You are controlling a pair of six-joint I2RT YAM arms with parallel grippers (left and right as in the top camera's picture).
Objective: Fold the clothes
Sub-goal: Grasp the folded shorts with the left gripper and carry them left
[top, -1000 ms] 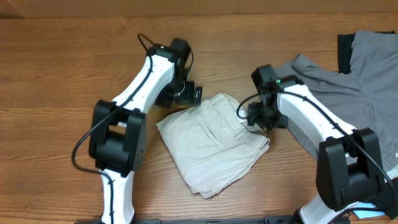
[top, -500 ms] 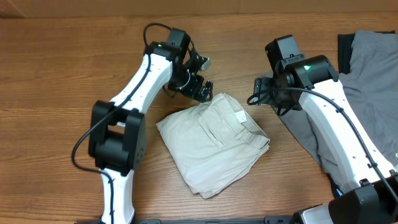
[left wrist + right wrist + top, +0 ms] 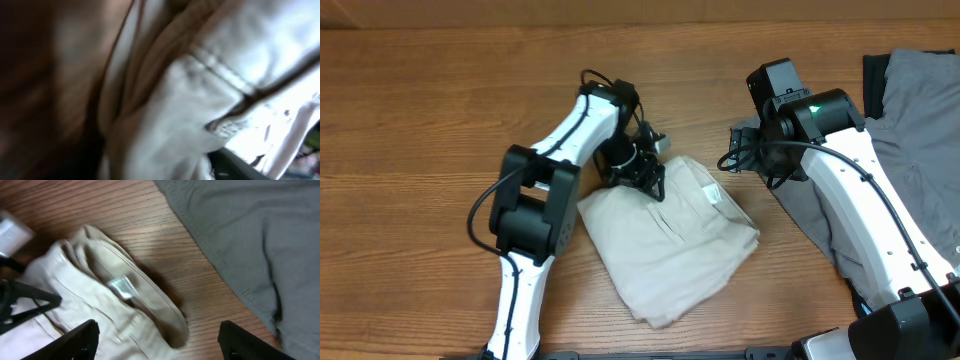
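The beige shorts (image 3: 670,240) lie folded in a rough square at the table's middle. Their small white tag (image 3: 713,195) shows near the top right edge. My left gripper (image 3: 648,175) is down on the shorts' upper left edge, jaws apart with cloth against them. The left wrist view is blurred and filled with the shorts' beige cloth (image 3: 200,85). My right gripper (image 3: 740,162) is open and empty, raised just right of the shorts. In the right wrist view its jaws (image 3: 157,340) frame the shorts' folded edge (image 3: 85,295) and tag (image 3: 121,286).
A grey garment (image 3: 910,120) lies spread at the right side under the right arm, also in the right wrist view (image 3: 250,230). A black fabric piece (image 3: 873,80) lies under its far edge. Bare wood table (image 3: 420,150) is on the left.
My left gripper came down from above the table onto the shorts' upper left edge, and the shorts shifted slightly down and right. My right arm lifted off the shorts earlier and now holds still.
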